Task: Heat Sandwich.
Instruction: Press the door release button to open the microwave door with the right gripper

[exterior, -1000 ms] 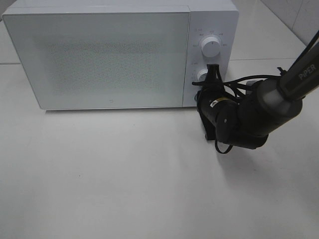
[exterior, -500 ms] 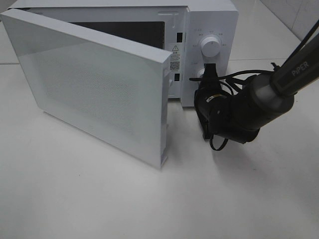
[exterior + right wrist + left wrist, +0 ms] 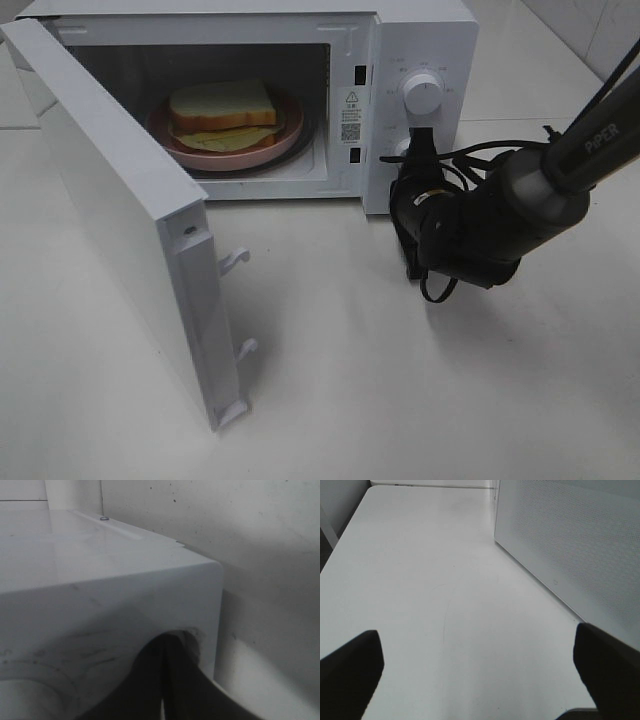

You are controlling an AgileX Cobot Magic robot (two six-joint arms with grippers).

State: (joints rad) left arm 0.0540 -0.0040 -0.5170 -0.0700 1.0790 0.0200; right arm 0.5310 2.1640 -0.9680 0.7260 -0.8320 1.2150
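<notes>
The microwave point(image 3: 420, 40) stands at the back of the white bench point(image 3: 400, 400). Its door point(image 3: 110, 220) is swung wide on the left hinge, and its free edge, with two white latch hooks point(image 3: 235, 258), points toward the front of the bench. The sandwich point(image 3: 222, 108) lies inside the cavity on a pink plate point(image 3: 240, 158). Its thick white top slice faces up and yellow cheese sticks out below its front edge.

The right tool point(image 3: 424, 143) is at the control panel, right of the cavity. Its dark tip is just below the upper knob point(image 3: 424, 93) and in front of the lower knob point(image 3: 402, 150), which it partly hides. Whether it touches that knob cannot be told from the high view. In the right wrist view the right tool point(image 3: 162, 680) has its fingers pressed together with only a thin slit between them. They hold nothing and sit close against the white casing.

The left tool point(image 3: 476, 632) appears only in its own wrist view, and it is spread wide and empty. One dark finger point(image 3: 350, 670) and the other point(image 3: 610, 665) sit at opposite sides above the bare bench point(image 3: 420, 580). The dotted outer face of the door point(image 3: 580, 545) is just beside it.
</notes>
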